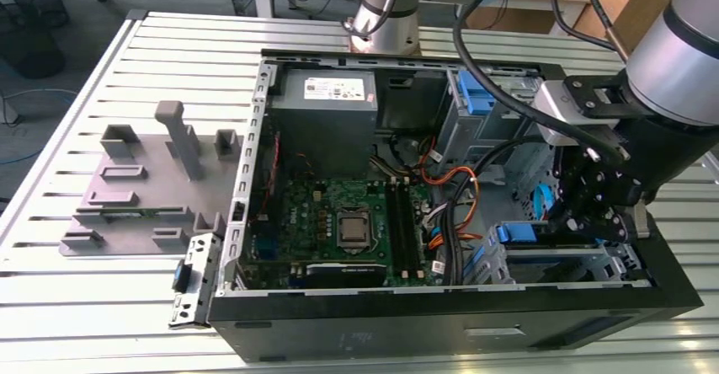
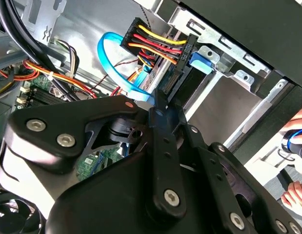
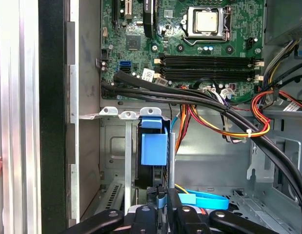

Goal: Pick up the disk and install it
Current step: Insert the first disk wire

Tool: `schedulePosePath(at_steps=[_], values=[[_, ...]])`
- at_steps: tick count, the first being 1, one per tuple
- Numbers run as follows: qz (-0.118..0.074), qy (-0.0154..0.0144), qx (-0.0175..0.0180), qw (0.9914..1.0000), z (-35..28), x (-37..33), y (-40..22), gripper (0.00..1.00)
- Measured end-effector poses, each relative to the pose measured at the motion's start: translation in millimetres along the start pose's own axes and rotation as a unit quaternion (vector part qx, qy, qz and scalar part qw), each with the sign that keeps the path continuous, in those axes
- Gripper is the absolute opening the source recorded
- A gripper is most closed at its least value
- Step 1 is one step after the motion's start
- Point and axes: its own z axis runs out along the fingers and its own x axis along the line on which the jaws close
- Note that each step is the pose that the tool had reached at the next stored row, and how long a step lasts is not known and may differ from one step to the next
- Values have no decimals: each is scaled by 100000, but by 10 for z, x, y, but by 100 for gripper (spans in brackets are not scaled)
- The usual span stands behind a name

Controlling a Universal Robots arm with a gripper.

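step: install; my gripper (image 3: 161, 207) closed on disk (image 3: 153, 151), edge-on in the bay (image 3: 125, 146) | next: judged, straight push to seat

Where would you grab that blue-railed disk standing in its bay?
I'd pinch the disk across its two flat faces at the exposed edge, coming from the open side of the case; the bay walls hem in the rest.

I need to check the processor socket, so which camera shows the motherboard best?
The first wrist view: the motherboard faces the camera with socket and memory slots plain. The exterior view shows it whole but farther off; the second wrist view catches a sliver.
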Motion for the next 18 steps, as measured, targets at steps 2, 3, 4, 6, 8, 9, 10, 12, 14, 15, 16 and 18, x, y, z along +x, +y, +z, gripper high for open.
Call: schedulePosePath(at_steps=[2,3,4,6,8,9,10,12,14,15,16,18], values=[[-1,13,-1,100000,-1,0,0,24],[-1,17,0,100000,-2,0,0,24],[-2,29,0,100000,-7,0,0,24],[0,16,-1,100000,-34,0,-2,24],[2,10,0,100000,-82,-1,-4,24],[2,14,-2,100000,-105,0,-5,24],[-1,11,0,100000,-128,0,-7,24],[-1,14,-1,100000,-170,-1,-9,24],[-1,15,-2,100000,-193,0,-10,24],[0,1,-1,100000,-193,0,-10,24],[2,1,0,100000,-193,-1,-10,24],[-2,1,0,100000,-194,-1,-10,24]])
